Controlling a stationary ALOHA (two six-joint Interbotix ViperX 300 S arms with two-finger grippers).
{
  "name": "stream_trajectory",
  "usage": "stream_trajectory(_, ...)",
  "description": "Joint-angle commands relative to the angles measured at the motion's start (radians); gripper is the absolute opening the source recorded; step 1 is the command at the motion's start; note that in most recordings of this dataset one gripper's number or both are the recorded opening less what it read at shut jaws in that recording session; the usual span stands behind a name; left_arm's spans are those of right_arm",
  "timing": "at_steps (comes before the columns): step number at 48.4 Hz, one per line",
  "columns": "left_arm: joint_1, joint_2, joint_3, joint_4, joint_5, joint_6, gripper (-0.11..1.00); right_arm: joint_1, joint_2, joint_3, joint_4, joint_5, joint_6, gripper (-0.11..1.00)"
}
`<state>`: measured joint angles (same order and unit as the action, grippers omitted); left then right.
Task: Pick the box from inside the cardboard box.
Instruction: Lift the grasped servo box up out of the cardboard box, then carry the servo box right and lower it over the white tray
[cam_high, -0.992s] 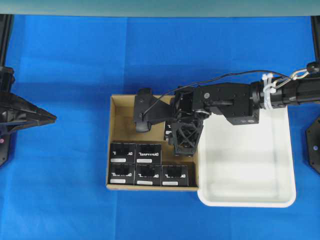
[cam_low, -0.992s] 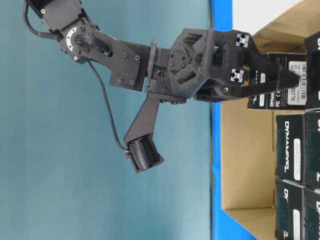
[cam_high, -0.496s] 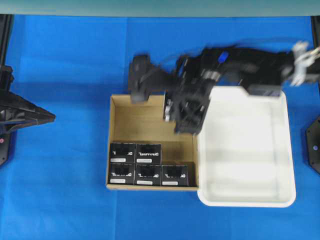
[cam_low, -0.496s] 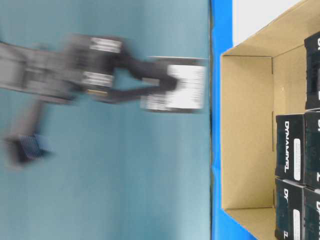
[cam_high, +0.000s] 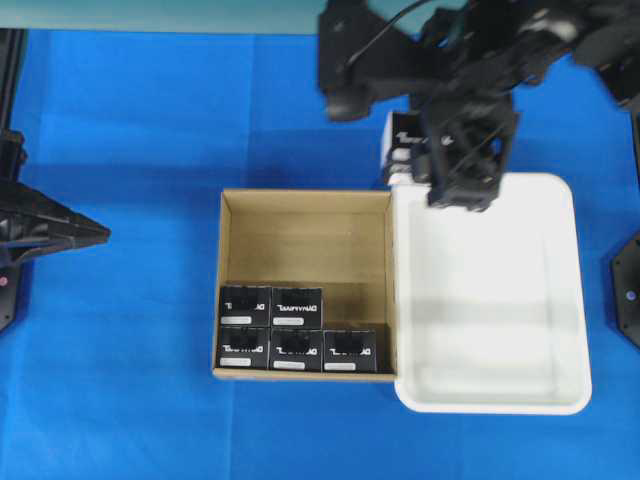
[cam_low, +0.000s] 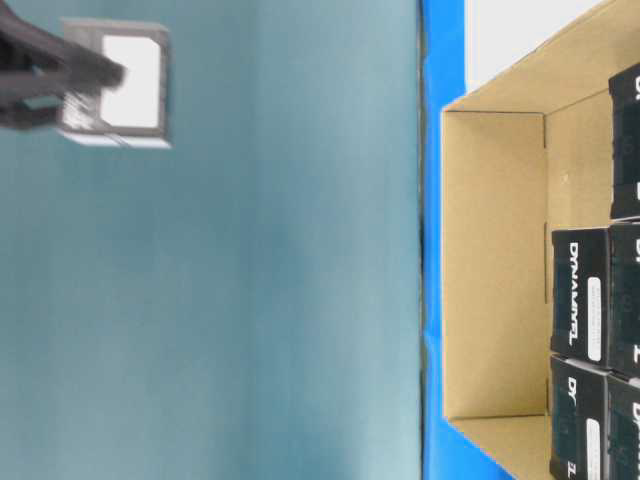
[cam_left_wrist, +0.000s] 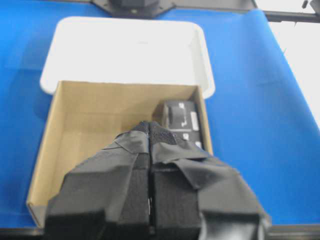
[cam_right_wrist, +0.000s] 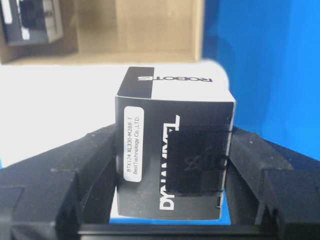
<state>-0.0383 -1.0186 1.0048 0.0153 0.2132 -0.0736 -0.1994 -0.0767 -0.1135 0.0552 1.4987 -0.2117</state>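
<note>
My right gripper (cam_high: 455, 165) is shut on a small black box (cam_high: 404, 148) with white lettering, held high in the air above the far rim of the white tray, beyond the cardboard box (cam_high: 305, 212). In the right wrist view the box (cam_right_wrist: 150, 100) sits upright between both fingers (cam_right_wrist: 95, 165). It shows at the top left of the table-level view as the box (cam_low: 115, 85). Several identical black boxes (cam_high: 296, 306) lie along the carton's near wall. My left gripper (cam_left_wrist: 150, 145) is shut and empty, parked at the left edge as the left gripper (cam_high: 70, 232).
A white plastic tray (cam_high: 575, 300) stands against the carton's right wall, with nothing in it. Blue cloth covers the table. The far half of the carton floor (cam_high: 300, 245) is bare cardboard. Arm bases stand at the left and right edges.
My right gripper has lifted the black box out of the carton and carried it up and away to the far right, over the tray's far rim. The left arm stayed still.
</note>
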Motion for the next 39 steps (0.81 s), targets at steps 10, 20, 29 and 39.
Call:
stream_trajectory(10,0.000,0.005,-0.031,0.003,-0.005,-0.002,-0.07,-0.032,-0.084,0.002,-0.005,0.018,-0.002,0.63)
stream_trajectory(20,0.000,0.005,-0.031,0.003,-0.005,-0.002,-0.07,-0.038,-0.087,0.067,-0.005,0.014,-0.038,0.63)
stream_trajectory(29,-0.002,0.005,-0.031,0.003,-0.005,-0.002,-0.07,-0.048,-0.087,0.153,-0.005,-0.035,-0.080,0.63)
stream_trajectory(39,-0.002,0.005,-0.031,0.003,-0.005,-0.002,-0.07,-0.072,-0.091,0.337,-0.008,-0.193,-0.140,0.63)
